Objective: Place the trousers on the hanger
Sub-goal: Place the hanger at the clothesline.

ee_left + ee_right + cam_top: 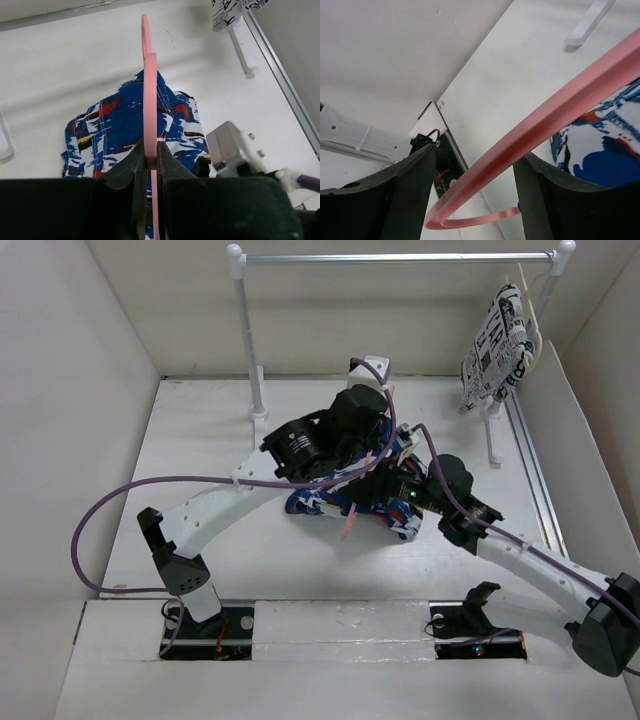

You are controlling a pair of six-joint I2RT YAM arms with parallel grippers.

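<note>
The trousers, bright blue with white, red, black and yellow splashes, lie in a heap on the table's middle. My left gripper is shut on the thin pink hanger, which stands edge-on above the heap. In the top view, the left gripper hovers over the cloth and a pink tip of the hanger pokes out toward the near side. My right gripper is open over the heap's middle. The hanger's bar runs slantwise between its fingers, above the trousers.
A white clothes rail spans the back on two posts. A white garment with black print hangs at its right end on a cream hanger. White walls close in the table on three sides. A metal track runs along the right.
</note>
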